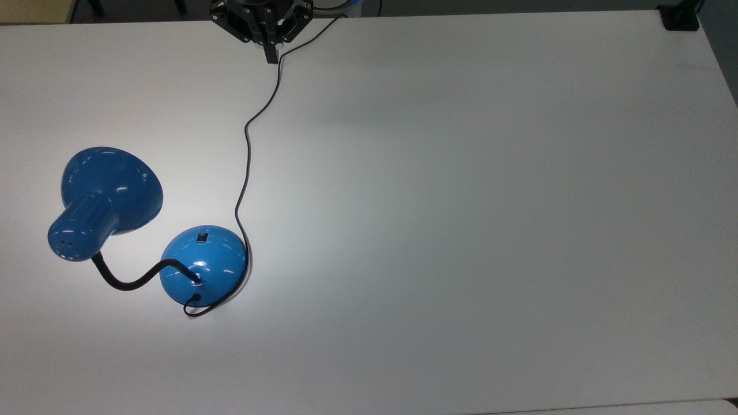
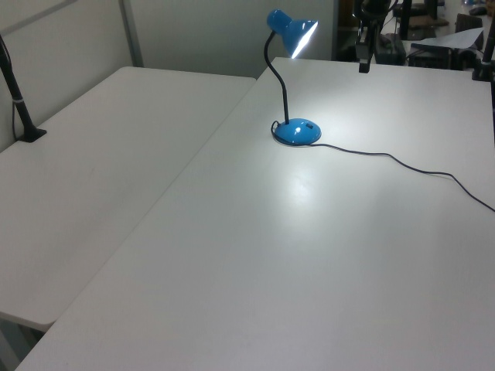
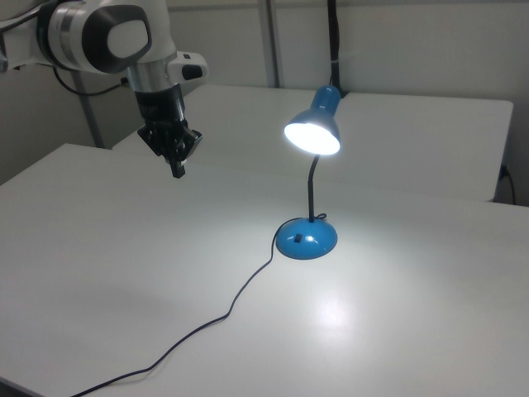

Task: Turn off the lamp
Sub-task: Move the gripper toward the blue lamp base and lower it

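The blue lamp stands lit on the white table (image 1: 461,202). Its domed base (image 1: 203,263) carries a small black switch (image 1: 202,237), and a black bendy neck (image 1: 132,279) leads to the bell-shaped shade (image 1: 109,193). The shade (image 3: 318,124) glows and a bright patch lies on the table in front of the base (image 3: 307,239). A thin black cord (image 1: 248,150) runs from the base toward the top view's upper edge. My gripper (image 1: 270,57) hangs shut above the table near that edge, far from the lamp. In the right view the gripper (image 3: 177,172) is at the left, well above the surface.
A second white table (image 2: 100,162) adjoins on the left view's left, with a black clamp post (image 2: 19,108) on it. A black mount (image 1: 679,20) sits at the top view's upper right corner. Wide bare table lies to the top view's right of the lamp.
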Robot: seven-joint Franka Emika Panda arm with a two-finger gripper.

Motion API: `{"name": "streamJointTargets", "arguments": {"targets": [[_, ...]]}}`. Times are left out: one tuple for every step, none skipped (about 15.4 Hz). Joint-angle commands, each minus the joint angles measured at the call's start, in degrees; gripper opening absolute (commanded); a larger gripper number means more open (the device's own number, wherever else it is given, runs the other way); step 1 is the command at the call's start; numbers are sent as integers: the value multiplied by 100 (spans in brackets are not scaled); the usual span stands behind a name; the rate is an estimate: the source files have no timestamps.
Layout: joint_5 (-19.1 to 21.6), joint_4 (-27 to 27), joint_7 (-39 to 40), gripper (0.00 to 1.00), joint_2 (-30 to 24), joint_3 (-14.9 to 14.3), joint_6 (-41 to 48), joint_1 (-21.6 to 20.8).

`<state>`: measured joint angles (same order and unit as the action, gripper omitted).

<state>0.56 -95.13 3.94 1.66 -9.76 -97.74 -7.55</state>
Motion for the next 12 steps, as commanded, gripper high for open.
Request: {"name": "streamJointTargets", "arguments": {"targets": [[-47,39,116,0,18,-52,79,-27],[-56,21,90,0,36,-52,10,-18],[-65,-31,63,0,53,-52,-95,-9],[-65,-145,54,0,54,-52,-253,43],[-65,-311,46,0,45,-52,-490,113],[-65,-470,46,0,19,-52,-692,157],[-65,-584,46,0,18,-52,-859,219],[-56,-664,37,0,62,-43,-1026,289],[-56,-760,-15,0,106,-43,-1289,324],[-56,-874,-42,0,150,-43,-1596,360],[-56,-997,-42,0,211,-43,-1939,421],[-56,-1112,-42,0,325,-43,-2255,448]]}}
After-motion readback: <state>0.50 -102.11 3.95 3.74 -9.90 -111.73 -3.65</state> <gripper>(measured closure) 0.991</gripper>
